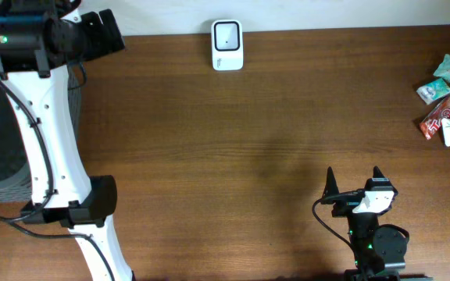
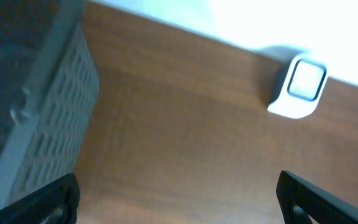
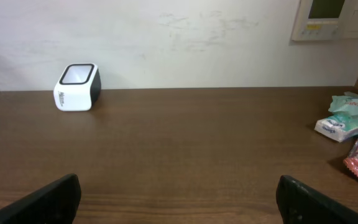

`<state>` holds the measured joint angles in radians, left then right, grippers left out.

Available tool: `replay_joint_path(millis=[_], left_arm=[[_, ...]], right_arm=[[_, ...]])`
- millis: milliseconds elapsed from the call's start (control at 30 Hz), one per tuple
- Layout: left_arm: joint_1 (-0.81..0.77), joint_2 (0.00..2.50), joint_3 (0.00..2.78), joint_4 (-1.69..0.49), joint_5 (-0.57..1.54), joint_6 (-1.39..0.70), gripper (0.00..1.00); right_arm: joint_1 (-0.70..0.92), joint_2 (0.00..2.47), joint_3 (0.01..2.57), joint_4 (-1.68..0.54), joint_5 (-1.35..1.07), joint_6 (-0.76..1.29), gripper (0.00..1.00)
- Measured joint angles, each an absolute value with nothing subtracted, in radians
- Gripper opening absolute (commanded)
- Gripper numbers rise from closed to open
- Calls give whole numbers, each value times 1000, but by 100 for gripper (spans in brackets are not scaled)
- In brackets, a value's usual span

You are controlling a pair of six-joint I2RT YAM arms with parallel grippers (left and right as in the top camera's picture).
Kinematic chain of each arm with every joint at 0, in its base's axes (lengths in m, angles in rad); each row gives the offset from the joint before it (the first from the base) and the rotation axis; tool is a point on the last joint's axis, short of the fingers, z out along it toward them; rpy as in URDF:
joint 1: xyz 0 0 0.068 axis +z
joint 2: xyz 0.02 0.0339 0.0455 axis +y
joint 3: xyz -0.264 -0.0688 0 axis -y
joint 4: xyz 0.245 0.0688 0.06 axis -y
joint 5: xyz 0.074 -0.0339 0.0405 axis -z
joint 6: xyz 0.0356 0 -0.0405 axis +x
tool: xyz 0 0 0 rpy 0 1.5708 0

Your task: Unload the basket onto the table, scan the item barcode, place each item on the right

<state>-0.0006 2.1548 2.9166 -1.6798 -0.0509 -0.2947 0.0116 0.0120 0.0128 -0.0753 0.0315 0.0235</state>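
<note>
Red snack wrapper (image 1: 437, 119) at my two o'clock: probably light, slippery; I'd pinch its sealed end. My right pincer (image 1: 354, 178) gapes wide, empty.

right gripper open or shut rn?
Open. The right gripper shows its fingertips at opposite bottom corners of the wrist view, only brown wooden table between them.

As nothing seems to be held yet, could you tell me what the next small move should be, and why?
Probably swing the right gripper toward the snack packets on its right: it is open and empty, they lie nearest it, and nothing sits before the scanner yet.
</note>
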Motion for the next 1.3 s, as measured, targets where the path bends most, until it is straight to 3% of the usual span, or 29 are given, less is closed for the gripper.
replay_joint_path(millis=[133, 200, 300, 600, 800, 1067, 1300], left_arm=[[-5, 1948, 2452, -1443, -53, -294, 99], [-20, 1707, 2042, -1237, -57, -263, 99], [-55, 1451, 1680, -997, -46, -162, 99], [-94, 583, 693, -587, 31, 57, 99], [-87, 266, 373, -466, 18, 65, 99], [-6, 56, 59, -64, -1, 68, 99], [9, 14, 15, -56, -32, 68, 99]], right_arm=[[12, 12, 13, -75, 32, 23, 99], [12, 12, 13, -75, 31, 23, 98], [12, 12, 13, -75, 31, 23, 99], [12, 11, 13, -75, 32, 23, 99], [12, 12, 13, -75, 31, 22, 99], [12, 11, 13, -75, 32, 22, 99], [12, 11, 13, -75, 32, 23, 99]])
